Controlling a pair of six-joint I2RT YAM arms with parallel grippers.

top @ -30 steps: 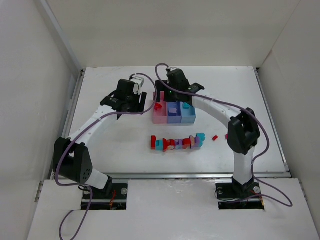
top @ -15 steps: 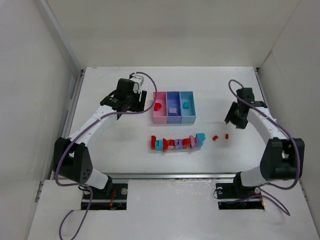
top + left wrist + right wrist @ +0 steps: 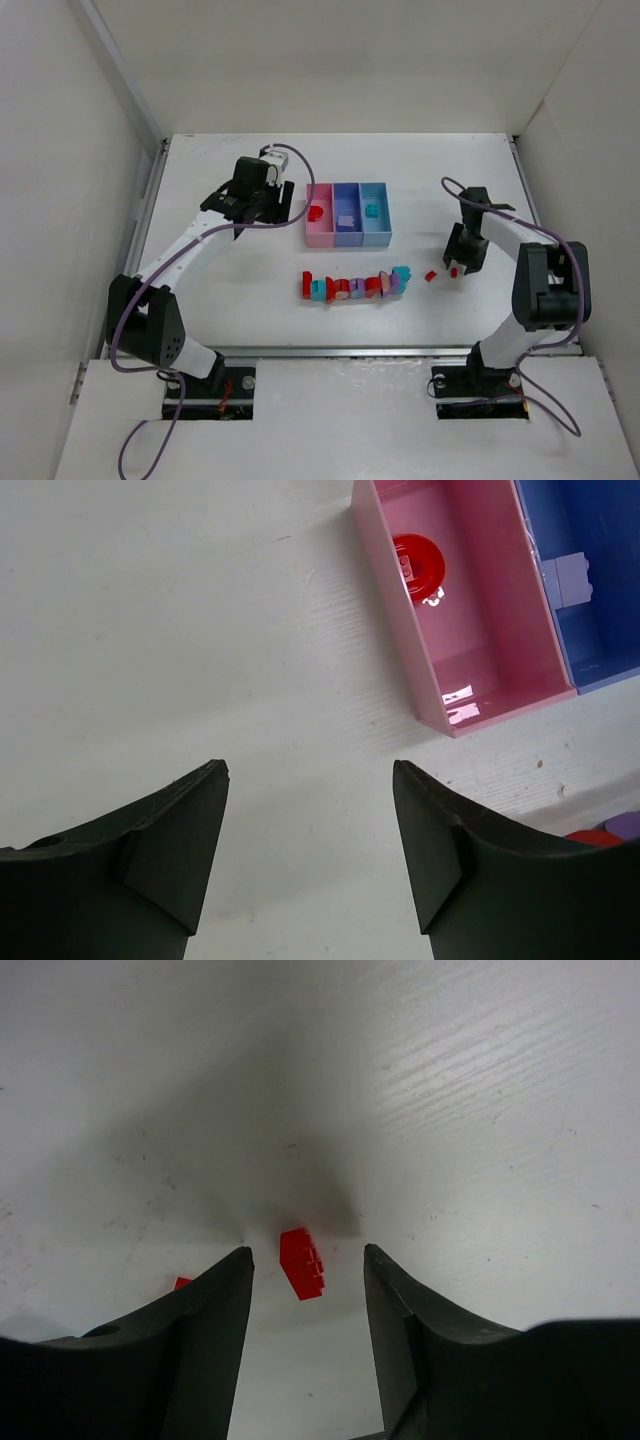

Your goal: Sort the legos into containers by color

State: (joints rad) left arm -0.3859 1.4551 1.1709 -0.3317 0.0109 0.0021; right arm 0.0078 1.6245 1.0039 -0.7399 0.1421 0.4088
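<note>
Peeking past right claw (image 3: 308,1252) finger: half-hidden red lego (image 3: 181,1282).

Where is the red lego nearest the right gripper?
The red lego lies between the right gripper's open fingers, right of the lego row in the top view, with a second red lego left of it.

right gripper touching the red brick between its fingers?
Apart. The right wrist view shows the red brick lying between the right gripper fingers with a clear gap on each side.
</note>
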